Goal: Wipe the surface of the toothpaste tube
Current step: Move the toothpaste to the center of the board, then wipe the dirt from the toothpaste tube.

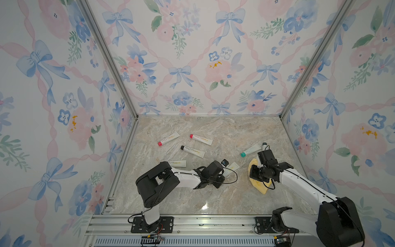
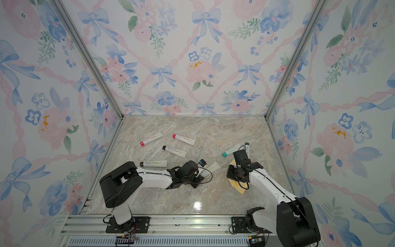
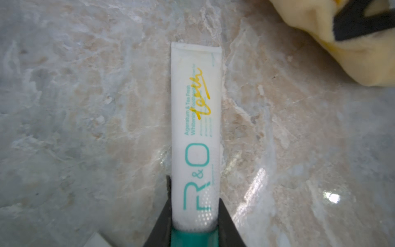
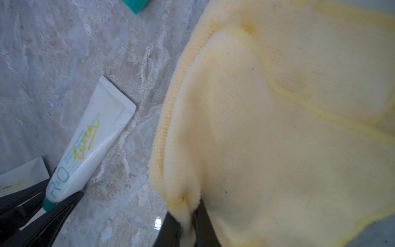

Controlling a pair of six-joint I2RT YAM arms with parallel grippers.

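A white toothpaste tube (image 3: 195,128) with teal "R&O" lettering and a teal cap lies on the marble top. It shows in both top views (image 1: 233,166) (image 2: 212,167) and in the right wrist view (image 4: 96,143). My left gripper (image 3: 195,190) is shut on its cap end, one dark finger on each side. Just to the tube's right, my right gripper (image 4: 188,211) is shut on a bunched fold of a yellow cloth (image 4: 277,128). The cloth (image 1: 260,187) hangs down onto the surface and does not touch the tube. In both top views the right wrist hides its fingers.
Several other tubes lie behind on the marble: two red-capped (image 1: 168,138) (image 1: 201,139), one black-capped (image 1: 192,151), one beside the left arm (image 1: 177,163), a teal-capped one (image 1: 250,150) and a grey-capped one (image 1: 264,146) near the right wall. Flowered walls close in three sides.
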